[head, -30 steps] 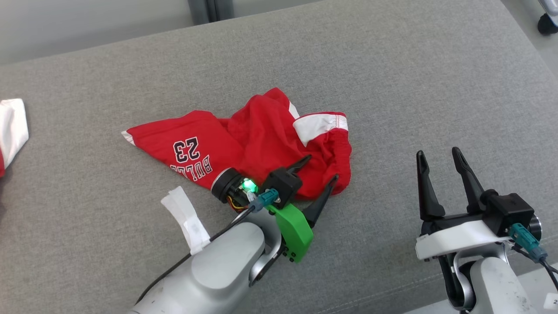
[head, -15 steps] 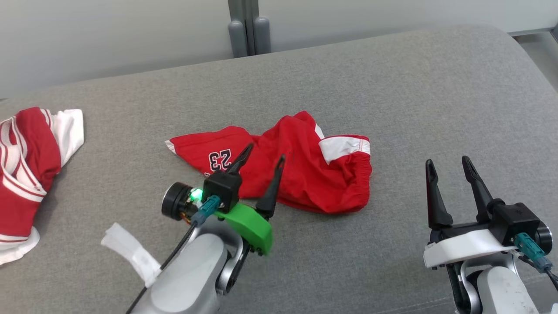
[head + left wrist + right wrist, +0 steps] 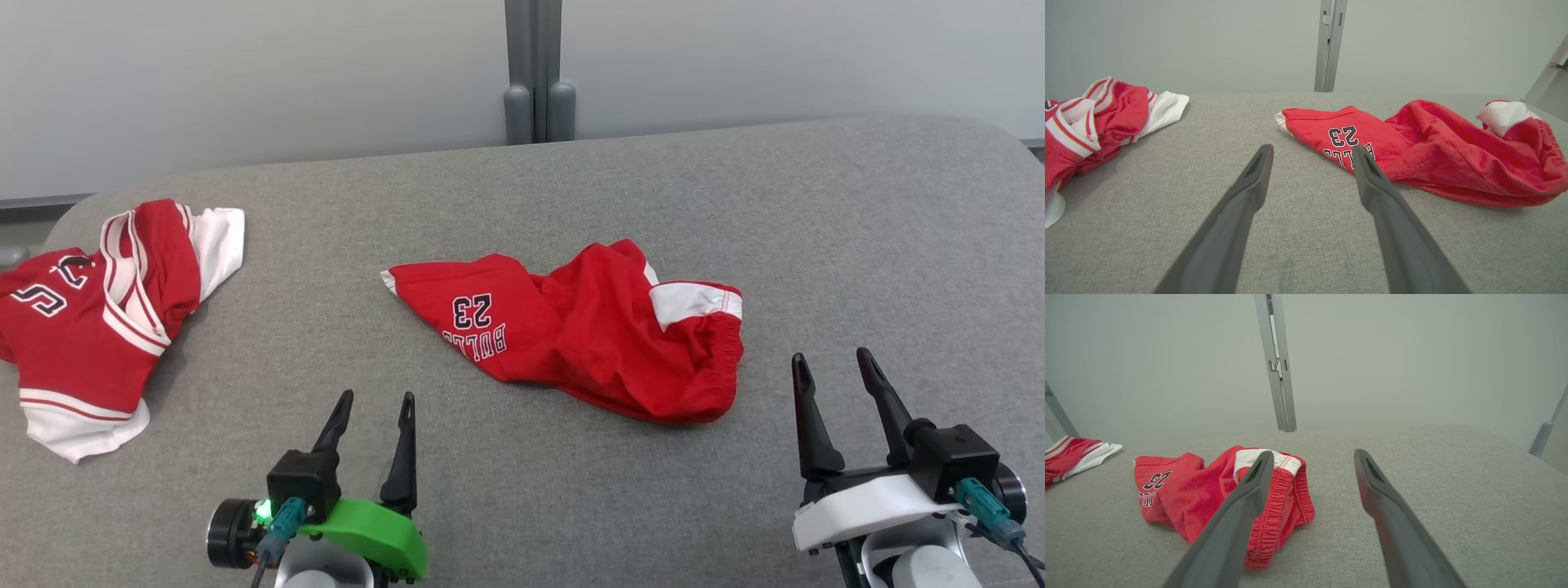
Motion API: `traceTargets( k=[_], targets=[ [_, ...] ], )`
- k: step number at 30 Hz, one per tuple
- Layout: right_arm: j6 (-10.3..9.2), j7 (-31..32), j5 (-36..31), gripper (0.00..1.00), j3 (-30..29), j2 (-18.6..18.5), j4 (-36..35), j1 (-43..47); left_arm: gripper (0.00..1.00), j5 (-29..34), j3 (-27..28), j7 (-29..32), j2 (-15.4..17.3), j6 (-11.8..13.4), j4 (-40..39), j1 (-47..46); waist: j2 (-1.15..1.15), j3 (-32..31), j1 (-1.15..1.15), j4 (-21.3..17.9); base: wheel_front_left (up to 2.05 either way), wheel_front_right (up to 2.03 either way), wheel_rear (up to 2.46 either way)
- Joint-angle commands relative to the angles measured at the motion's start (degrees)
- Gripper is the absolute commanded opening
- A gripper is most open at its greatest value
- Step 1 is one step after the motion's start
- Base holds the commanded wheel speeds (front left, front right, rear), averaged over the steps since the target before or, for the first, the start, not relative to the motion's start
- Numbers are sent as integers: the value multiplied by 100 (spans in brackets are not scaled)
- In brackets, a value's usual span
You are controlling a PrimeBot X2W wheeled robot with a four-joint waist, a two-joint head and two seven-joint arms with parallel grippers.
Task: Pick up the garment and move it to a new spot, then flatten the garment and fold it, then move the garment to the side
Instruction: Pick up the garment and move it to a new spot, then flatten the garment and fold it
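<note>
Head view: crumpled red shorts (image 3: 588, 335) on grey woven cushion (image 3: 857, 229).

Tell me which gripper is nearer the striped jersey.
Left. The left gripper sits right of the jersey; the right gripper is right of the red shorts.

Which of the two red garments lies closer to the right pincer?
The red shorts lettered BULLS, just left of the right pincer; the striped red-and-white jersey lies far off at the surface's left end.
</note>
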Motion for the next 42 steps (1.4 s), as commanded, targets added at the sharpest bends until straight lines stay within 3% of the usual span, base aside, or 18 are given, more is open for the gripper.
traceTargets(
  k=[1,12,31,36,42],
  targets=[
    [-2,-18,52,100,4,-16,21,106,100,112,116,5,-37,-17,-64,158,0,-69,0,74,0,0,0],
    [-2,-17,173,100,15,-15,123,92,100,484,755,5,-223,-201,-204,528,0,-140,0,125,0,0,0],
    [-2,-18,97,100,13,-15,122,4,100,712,946,5,-327,-450,-35,401,0,-45,0,97,0,0,0],
    [-2,-17,108,100,31,-16,86,-81,100,924,754,4,-330,-595,130,-51,0,109,0,14,0,0,0],
    [-2,-18,74,100,106,-15,33,-293,100,1236,294,258,-327,-895,767,-1284,0,441,0,-249,0,0,0]
  ],
)
